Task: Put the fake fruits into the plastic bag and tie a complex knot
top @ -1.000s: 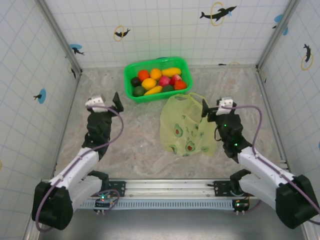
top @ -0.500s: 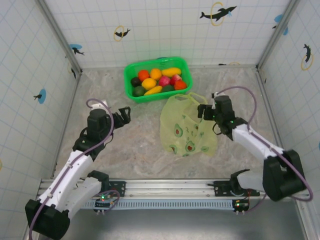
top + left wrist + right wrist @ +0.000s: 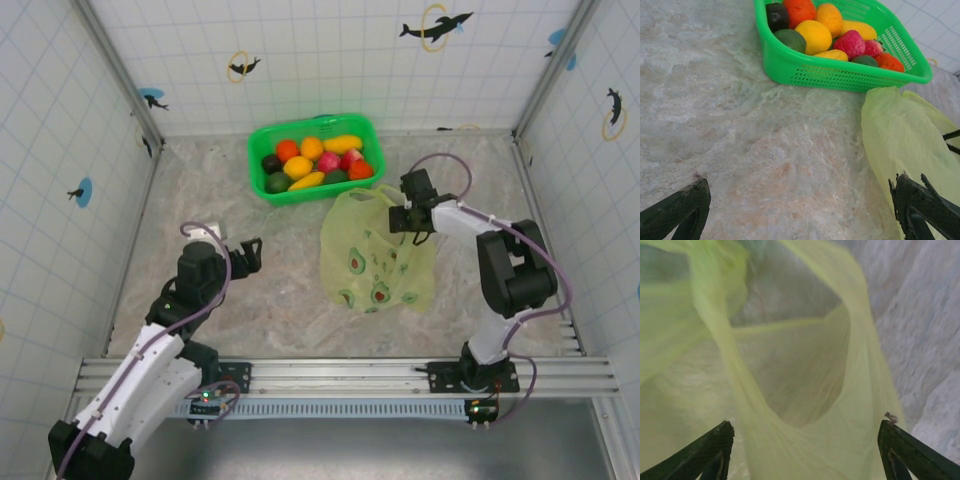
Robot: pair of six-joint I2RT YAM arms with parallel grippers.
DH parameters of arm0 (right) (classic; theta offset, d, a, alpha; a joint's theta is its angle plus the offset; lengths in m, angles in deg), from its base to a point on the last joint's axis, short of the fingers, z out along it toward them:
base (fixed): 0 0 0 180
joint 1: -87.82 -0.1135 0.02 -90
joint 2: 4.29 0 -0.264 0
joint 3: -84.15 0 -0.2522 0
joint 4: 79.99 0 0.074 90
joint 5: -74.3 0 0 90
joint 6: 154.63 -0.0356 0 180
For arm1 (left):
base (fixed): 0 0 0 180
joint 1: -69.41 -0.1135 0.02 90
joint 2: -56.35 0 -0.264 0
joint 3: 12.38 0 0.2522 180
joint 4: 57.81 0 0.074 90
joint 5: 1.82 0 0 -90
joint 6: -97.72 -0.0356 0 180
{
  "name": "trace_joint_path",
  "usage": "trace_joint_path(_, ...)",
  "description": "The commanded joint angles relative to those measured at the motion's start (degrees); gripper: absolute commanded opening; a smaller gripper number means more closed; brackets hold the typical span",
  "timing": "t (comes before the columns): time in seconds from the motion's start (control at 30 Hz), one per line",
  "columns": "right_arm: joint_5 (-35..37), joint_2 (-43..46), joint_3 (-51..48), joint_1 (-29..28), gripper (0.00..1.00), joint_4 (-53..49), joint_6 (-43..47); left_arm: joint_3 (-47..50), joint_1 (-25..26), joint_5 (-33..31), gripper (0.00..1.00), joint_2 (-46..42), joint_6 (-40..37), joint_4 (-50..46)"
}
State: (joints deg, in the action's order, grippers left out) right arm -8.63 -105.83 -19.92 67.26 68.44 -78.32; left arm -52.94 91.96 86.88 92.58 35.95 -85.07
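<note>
Green mesh plastic forms the basket (image 3: 254, 160) (image 3: 815, 75) at the far middle of the table (image 3: 200, 180), and the fake fruits (image 3: 312, 160) (image 3: 812, 36) sit piled inside it: orange, yellow, red, pink, dark green and one almost black. Just near and right of the basket, the plastic bag (image 3: 375, 255) (image 3: 905, 135) (image 3: 805, 365) lies flat on the stone-patterned top. Its avocado prints face up and its far edge is by the basket's near right corner.

The left gripper (image 3: 247, 255) (image 3: 800, 215) hangs over bare table left of the bag, jaws spread wide with nothing between them. The right gripper (image 3: 405, 222) (image 3: 807, 450) is at the bag's far right edge. Its jaws are apart with a loop handle's film between them, though the blurred wrist view does not settle whether the fingers touch the film.
</note>
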Motion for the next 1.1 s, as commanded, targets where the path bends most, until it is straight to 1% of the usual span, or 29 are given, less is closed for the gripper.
trace_joint_path(0.0,-0.55,-1.09,1.25,1.00,0.50,-1.72,-0.37,-0.09,0.63,-2.40,0.94,-1.36,-2.37,-0.30)
trace_joint_path(0.07,-0.80,-0.49,2.19,0.90,0.30,-0.88,-0.11,-0.25,0.91,-3.50,0.93,-1.45,-2.53,-0.40)
trace_joint_path(0.1,-0.79,0.79,2.25,0.57,0.23,0.18,0.11,-0.47,1.01,-3.99,0.93,-1.32,-2.59,-0.56)
trace_joint_path(0.13,-0.38,2.30,1.95,0.15,0.17,1.42,0.31,-0.49,1.02,-4.06,0.93,-1.23,-2.57,-0.65)
trace_joint_path(0.2,1.26,6.24,0.81,-0.67,0.02,4.25,0.42,-0.44,1.05,-4.15,0.92,-0.84,-2.31,-0.26)
trace_joint_path(0.23,1.50,8.08,0.17,-0.75,0.00,5.68,0.23,-0.44,1.13,-4.07,0.93,-0.59,-2.06,-0.03)
trace_joint_path(0.43,-0.35,23.20,-10.13,-0.91,0.00,21.65,-1.77,-4.50,1.08,-1.43,0.92,2.44,-0.49,0.32)
trace_joint_path(0.53,-1.70,29.47,-15.23,-1.21,0.00,32.62,-1.25,-7.58,1.13,-0.43,0.92,4.55,1.02,1.04)
trace_joint_path(0.6,-5.77,31.75,-17.63,-0.82,0.00,39.34,-0.57,-9.00,1.10,0.47,0.92,6.08,2.03,2.80)
trace_joint_path(0.7,-8.95,33.69,-20.18,-0.95,0.00,49.36,2.48,-12.01,1.05,2.99,0.92,9.91,3.55,6.30)
trace_joint_path(0.83,-13.16,34.24,-20.26,-1.55,0.00,59.84,8.61,-16.69,1.00,8.41,0.92,16.08,6.74,11.10)
trace_joint_path(0.93,-13.53,33.95,-16.78,-1.51,0.00,59.17,9.75,-19.91,1.12,10.31,0.92,20.77,7.56,13.78)
trace_joint_path(1.07,-19.94,33.28,-13.77,-0.31,0.00,57.72,12.25,-24.08,1.03,12.91,0.92,26.78,7.94,15.47)
